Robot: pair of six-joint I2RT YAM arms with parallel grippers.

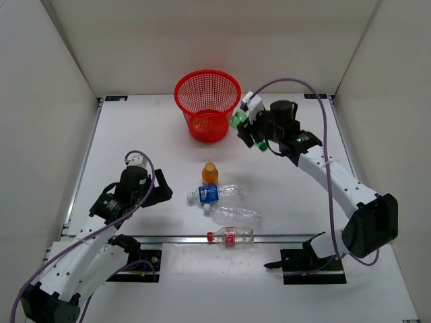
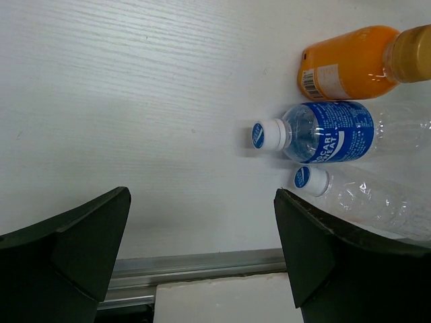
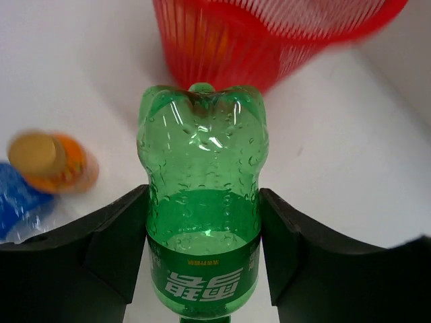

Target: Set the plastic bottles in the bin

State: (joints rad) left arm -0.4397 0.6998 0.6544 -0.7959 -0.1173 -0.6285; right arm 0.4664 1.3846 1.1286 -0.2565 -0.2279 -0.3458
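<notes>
Top view of a white table with white walls around it. A round red plastic mesh bin stands at 12 o'clock, near the far edge.

Straight below the bin, at its 6 o'clock, four bottles crowd the table's middle. A small orange bottle stands upright, nearest the bin. Just below it lies a clear bottle with a blue label, cap pointing to 9 o'clock. Next lies a plain clear bottle. The last is a clear bottle with a red cap and label, resting along a metal rail at the near edge.

The right arm stretches from its base at 5 o'clock up towards the bin. The right gripper is just beside the bin's wall, at the bin's 4 o'clock. Its fingers are clamped on the sides of a green plastic bottle.

The left arm is folded at 8 o'clock. The left gripper points to 3 o'clock at the lying bottles, its fingers spread wide and empty.

That makes five clearly seen bottles. An orange patch shows through the bin's lattice, too blurred to name.
</notes>
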